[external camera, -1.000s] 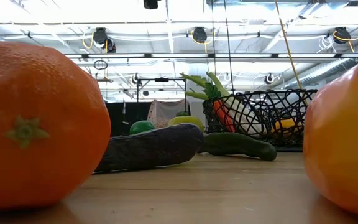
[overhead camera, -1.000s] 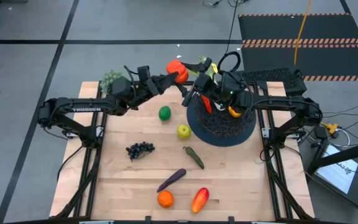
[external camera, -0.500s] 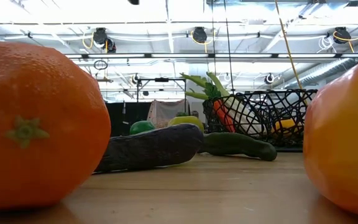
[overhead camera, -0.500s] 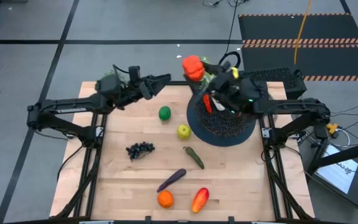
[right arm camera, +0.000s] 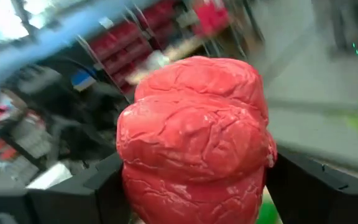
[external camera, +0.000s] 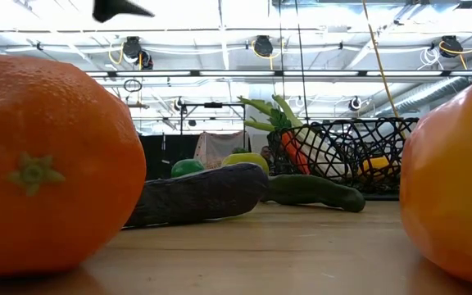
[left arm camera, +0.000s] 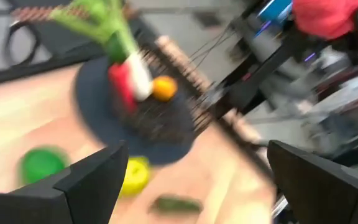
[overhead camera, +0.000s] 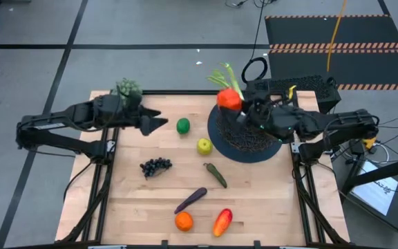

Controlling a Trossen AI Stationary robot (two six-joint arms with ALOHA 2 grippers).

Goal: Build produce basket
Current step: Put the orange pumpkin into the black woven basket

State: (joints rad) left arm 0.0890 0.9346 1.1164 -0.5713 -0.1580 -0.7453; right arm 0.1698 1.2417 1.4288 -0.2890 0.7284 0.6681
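While the basket (overhead camera: 247, 142) sits at the bench's far right side with the leek (overhead camera: 228, 77), a carrot (external camera: 295, 150) and something orange-yellow (external camera: 375, 165) already inside it, the right gripper (overhead camera: 235, 104) hangs above its far-left rim, clenched on a red tomato (overhead camera: 229, 99); the right wrist view shows the wrinkled red fruit (right arm camera: 194, 140) wedged between the two dark fingers (right arm camera: 98, 193). Just left of the basket lie the yellow-green apple (overhead camera: 204, 146) and, a little farther off, the lime (overhead camera: 183, 126). Toward the bench's middle rest the dark grapes (overhead camera: 155, 166) and the green pickle (overhead camera: 216, 174), with the purple eggplant (overhead camera: 191, 200) nearer the front edge. An orange (overhead camera: 183, 221) and the red-yellow pepper (overhead camera: 222, 222) sit side by side at the front edge, looming large in the low view. The left gripper (overhead camera: 159, 123) hovers over the bench's far left part, near the lime, its fingers (left arm camera: 89, 186) spread wide and empty. A pale bushy clump (overhead camera: 127, 88) stands at the far left corner.
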